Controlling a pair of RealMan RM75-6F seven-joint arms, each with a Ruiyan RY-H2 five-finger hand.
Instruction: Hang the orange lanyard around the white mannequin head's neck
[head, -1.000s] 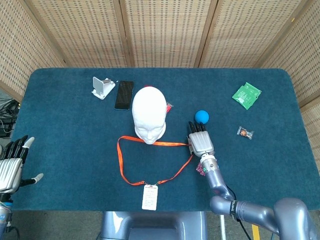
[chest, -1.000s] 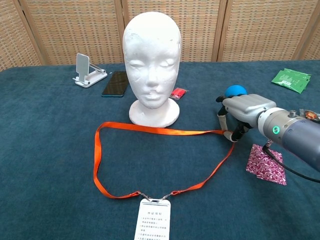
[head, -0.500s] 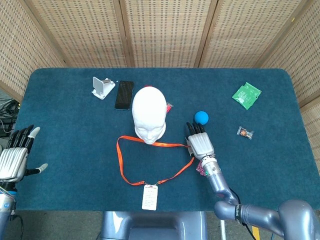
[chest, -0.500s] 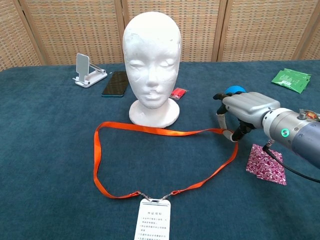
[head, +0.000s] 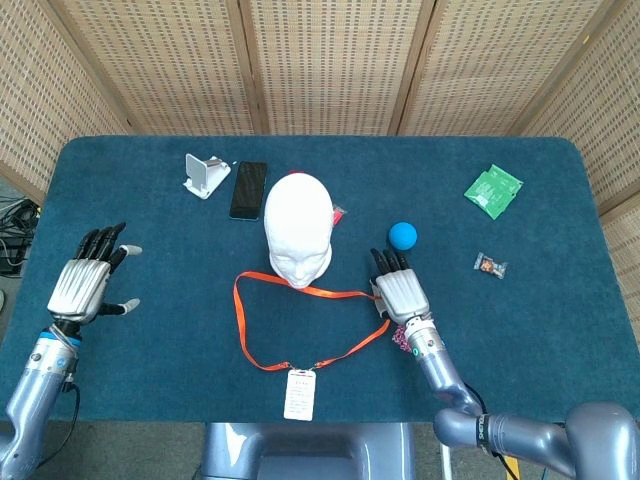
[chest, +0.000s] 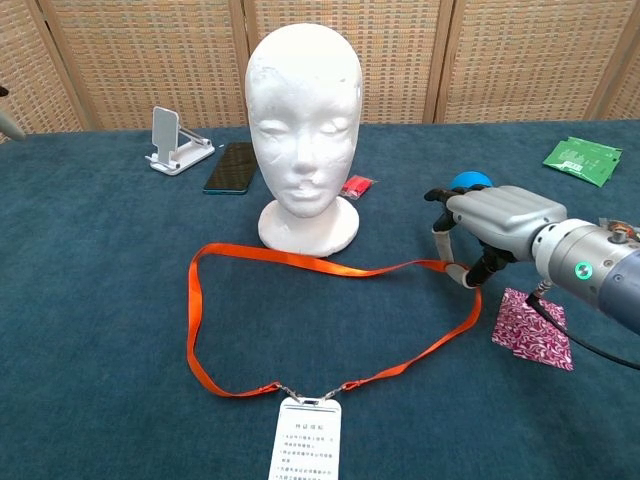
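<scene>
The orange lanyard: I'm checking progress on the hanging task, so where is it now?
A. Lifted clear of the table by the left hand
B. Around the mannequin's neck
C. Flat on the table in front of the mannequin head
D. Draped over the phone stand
C: the orange lanyard lies looped on the table before the white mannequin head, with the right hand at its right end.
</scene>
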